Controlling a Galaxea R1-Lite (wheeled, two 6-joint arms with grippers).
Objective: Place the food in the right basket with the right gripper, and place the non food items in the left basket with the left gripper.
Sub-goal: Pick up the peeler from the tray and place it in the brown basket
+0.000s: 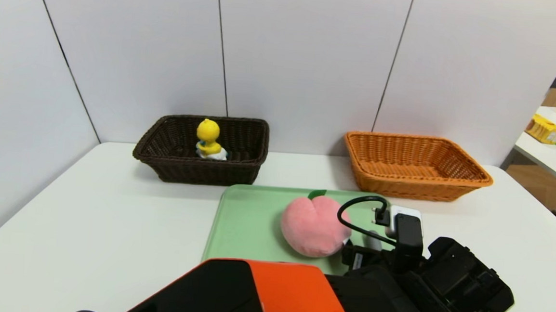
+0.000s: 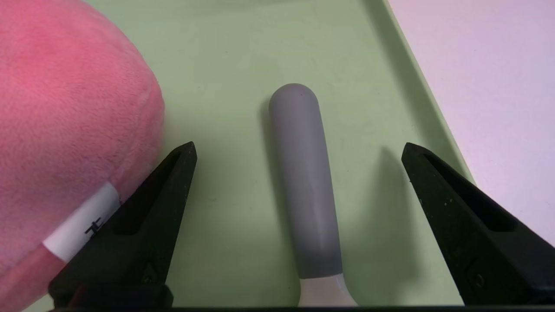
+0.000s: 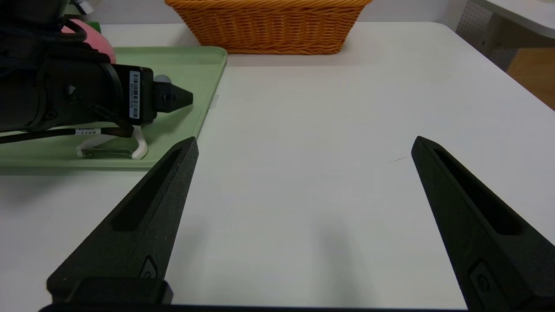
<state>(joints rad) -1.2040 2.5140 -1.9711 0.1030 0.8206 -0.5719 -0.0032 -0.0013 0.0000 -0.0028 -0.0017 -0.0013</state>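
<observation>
A pink plush peach (image 1: 312, 225) lies on the green tray (image 1: 245, 221). Beside it, toward the tray's right edge, lies a tool with a grey handle (image 2: 303, 182) and a white head (image 3: 138, 149). My left gripper (image 2: 299, 148) hangs low over the tray (image 2: 225, 65), open, its fingers straddling the handle without touching it. One finger (image 2: 143, 216) rests against the peach (image 2: 65, 108). My right gripper (image 3: 305, 142) is open and holds nothing above the bare table, right of the tray (image 3: 190, 65). A yellow duck toy (image 1: 208, 137) sits in the dark brown left basket (image 1: 200, 170).
The orange right basket (image 1: 411, 183) stands behind the tray's right end, also ahead of the right gripper as the orange basket (image 3: 269, 26). My left arm (image 1: 397, 260) reaches across the tray's near right corner. A side table with clutter (image 1: 554, 139) stands at far right.
</observation>
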